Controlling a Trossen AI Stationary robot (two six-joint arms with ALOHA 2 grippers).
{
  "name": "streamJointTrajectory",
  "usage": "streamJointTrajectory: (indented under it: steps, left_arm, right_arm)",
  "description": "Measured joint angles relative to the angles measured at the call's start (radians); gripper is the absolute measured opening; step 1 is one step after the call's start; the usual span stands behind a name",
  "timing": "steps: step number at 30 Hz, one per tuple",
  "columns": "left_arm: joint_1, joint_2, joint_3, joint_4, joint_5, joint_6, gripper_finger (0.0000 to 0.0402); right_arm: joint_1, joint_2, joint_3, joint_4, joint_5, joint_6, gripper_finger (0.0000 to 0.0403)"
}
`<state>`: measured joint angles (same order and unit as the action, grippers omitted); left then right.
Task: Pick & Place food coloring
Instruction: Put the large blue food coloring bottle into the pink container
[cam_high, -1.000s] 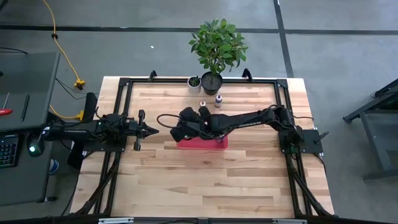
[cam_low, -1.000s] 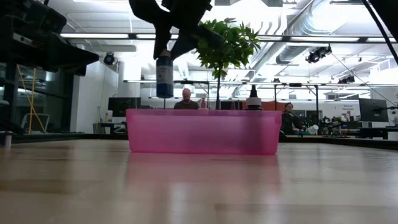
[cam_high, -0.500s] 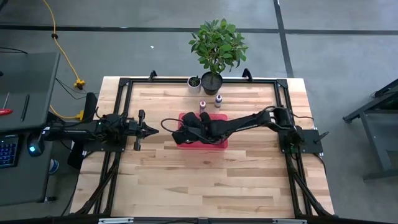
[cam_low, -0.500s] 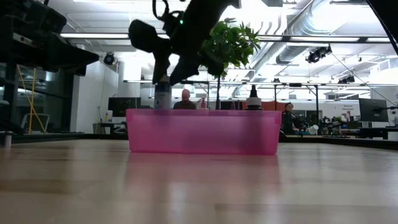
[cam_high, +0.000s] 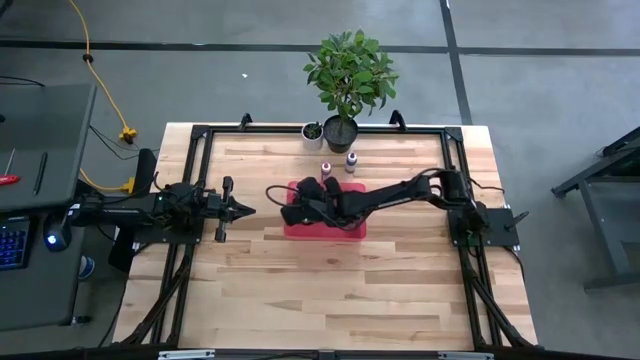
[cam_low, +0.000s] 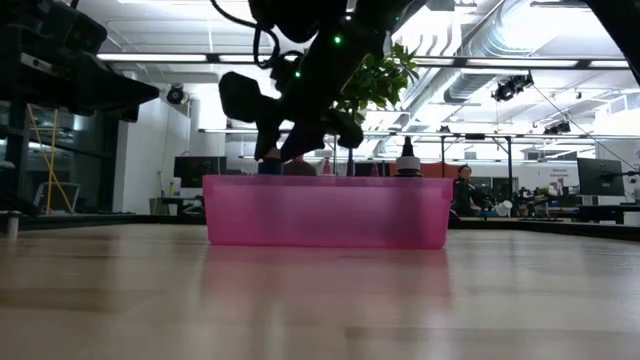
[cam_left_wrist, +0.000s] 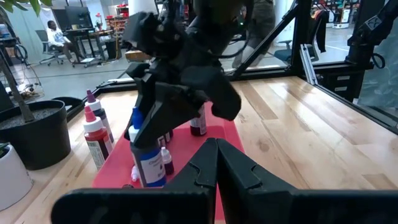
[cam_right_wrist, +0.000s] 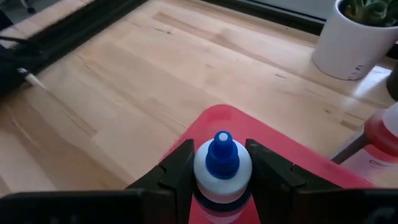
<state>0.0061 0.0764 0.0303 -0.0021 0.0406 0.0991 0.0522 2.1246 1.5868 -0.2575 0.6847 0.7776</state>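
Note:
A red tray (cam_high: 340, 226) lies mid-table; it looks pink in the low view (cam_low: 328, 211). My right gripper (cam_high: 293, 207) reaches down over the tray's left end, shut on a food coloring bottle (cam_left_wrist: 147, 163) with a white body and blue tip (cam_right_wrist: 222, 149). Other small bottles (cam_left_wrist: 198, 122) stand in the tray. Two more bottles (cam_high: 326, 168) (cam_high: 351, 160) stand on the table just beyond it. My left gripper (cam_high: 243, 208) waits shut at the table's left, pointing level at the tray. My right gripper pinches the bottle between its two fingers (cam_right_wrist: 180, 169), one on each side of the white shoulder (cam_right_wrist: 208, 176) just under the blue tip. The fingers slant down from the table's right. The bottle stands upright, its lower part below the tray's rim; whether it rests on the tray floor I cannot tell.
A leafy plant in a black pot (cam_high: 340, 132) and a small white pot (cam_high: 313, 131) stand at the far edge behind the tray. A black frame (cam_high: 200, 140) runs round the tabletop. Bare wood spreads in front of the tray.
My right gripper has come down toward the tray with the bottle still upright in its fingers. The bottle, earlier hanging well above the rim, now sits sunk behind the tray's wall with only its top showing in the low view.

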Motion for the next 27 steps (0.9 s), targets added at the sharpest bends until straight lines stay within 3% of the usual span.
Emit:
streamJointTrajectory:
  steps: [27]
  left_arm:
    - [0.000, 0.000, 0.000, 0.000, 0.000, 0.000, 0.0000]
  right_arm:
    - [-0.044, 0.005, 0.000, -0.007, -0.109, -0.079, 0.0121]
